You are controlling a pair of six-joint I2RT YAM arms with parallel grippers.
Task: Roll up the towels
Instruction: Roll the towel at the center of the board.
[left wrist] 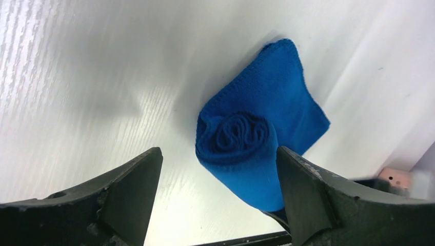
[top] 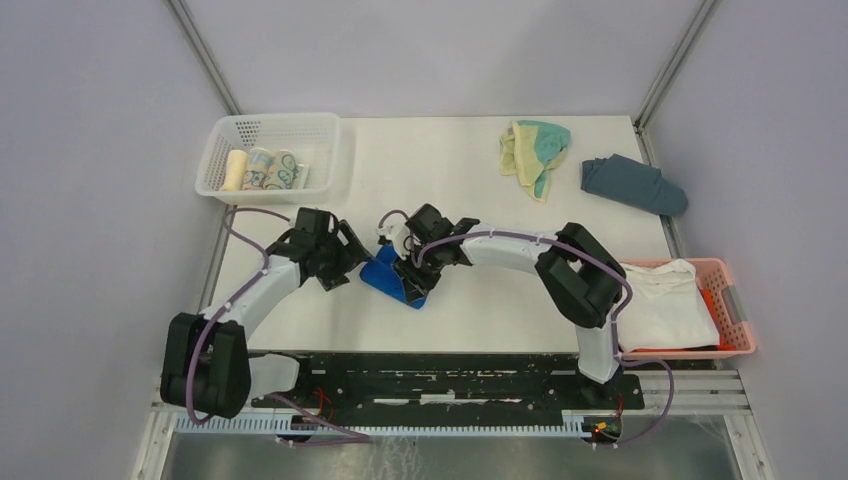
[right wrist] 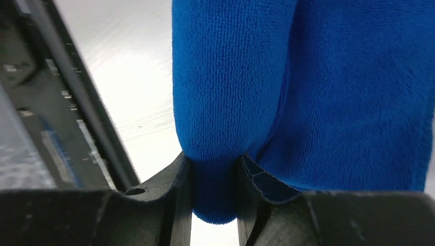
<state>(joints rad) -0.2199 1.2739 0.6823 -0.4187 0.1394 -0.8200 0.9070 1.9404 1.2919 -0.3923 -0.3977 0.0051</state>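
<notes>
The blue towel (top: 392, 277) lay near the middle of the counter (top: 430, 170), just in front of both arms, wound into a loose roll whose spiral end faced the left wrist camera (left wrist: 233, 136). The right jaws were pinching a thick fold of it at one end (right wrist: 214, 205), pressed in from both sides, probably to keep the layers from springing apart. The left jaws stood spread wide and empty, one on each side of the roll's end but touching nothing, which suggested that arm had no part in the hold. A flat tail of cloth lay on the counter beyond the roll, so the rolling looked nearly done rather than finished. The yellow towel (top: 533, 152) sat crumpled at the far side, well apart from the arms and beside a slate cloth (top: 633, 183), not yet rolled. A white basket (top: 225, 135) at the far left held rolled cloths (top: 262, 168), likely where finished rolls go. A pink basket (top: 738, 310) on the right held a white cloth (top: 665, 300).
</notes>
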